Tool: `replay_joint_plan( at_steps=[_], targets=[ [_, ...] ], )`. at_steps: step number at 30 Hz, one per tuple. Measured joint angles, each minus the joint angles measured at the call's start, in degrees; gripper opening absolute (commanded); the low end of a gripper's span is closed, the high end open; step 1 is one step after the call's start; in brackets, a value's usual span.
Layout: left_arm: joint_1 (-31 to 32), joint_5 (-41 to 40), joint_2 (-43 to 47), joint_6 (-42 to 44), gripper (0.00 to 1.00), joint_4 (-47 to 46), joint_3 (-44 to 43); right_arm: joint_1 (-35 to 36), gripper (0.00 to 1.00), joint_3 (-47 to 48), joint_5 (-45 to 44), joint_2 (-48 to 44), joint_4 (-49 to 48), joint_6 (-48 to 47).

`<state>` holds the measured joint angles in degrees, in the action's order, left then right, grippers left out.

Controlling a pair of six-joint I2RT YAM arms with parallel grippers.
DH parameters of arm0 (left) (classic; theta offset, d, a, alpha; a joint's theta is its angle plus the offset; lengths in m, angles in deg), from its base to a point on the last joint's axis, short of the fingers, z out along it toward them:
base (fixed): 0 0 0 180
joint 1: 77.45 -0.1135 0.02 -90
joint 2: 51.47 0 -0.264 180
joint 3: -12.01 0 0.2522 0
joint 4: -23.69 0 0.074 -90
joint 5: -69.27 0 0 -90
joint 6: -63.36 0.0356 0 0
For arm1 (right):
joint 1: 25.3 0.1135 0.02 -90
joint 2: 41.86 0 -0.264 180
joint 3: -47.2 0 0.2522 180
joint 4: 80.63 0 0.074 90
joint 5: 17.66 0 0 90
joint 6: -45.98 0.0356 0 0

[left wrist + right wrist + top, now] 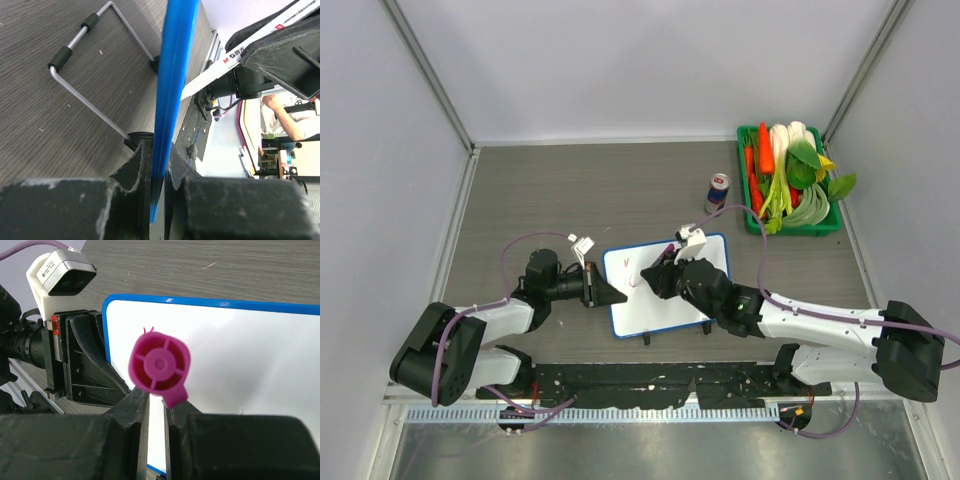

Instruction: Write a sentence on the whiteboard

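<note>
Lying long-axis left-to-right, whiteboard (655,310) edge-clamped by left end effector (617,293); right end effector (156,405) pinching marker (160,365).

White whiteboard (660,305) with blue rim, magenta marker (160,367), green crate (743,180), grey wood-grain table (570,190)

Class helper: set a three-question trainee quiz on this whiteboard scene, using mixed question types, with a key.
1. True or false: the left gripper is shut on the blue rim of the whiteboard.
2. What does the right gripper hold? A) a sponge B) a marker C) a spoon
3. Fill in: the green crate stands at the far ____ corner of the table.
Key: 1 true; 2 B; 3 right.
</note>
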<state>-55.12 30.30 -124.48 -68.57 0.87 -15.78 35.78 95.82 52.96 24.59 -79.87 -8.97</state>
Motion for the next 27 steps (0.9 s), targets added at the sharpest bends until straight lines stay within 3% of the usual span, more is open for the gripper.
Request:
replay_joint_plan(
  at_steps=[27],
  targets=[
    [0.0,0.0,0.0,0.0,0.0,-0.1,0.0,0.0,0.02,4.4,-4.9,2.3,0.8,-0.9]
  ],
)
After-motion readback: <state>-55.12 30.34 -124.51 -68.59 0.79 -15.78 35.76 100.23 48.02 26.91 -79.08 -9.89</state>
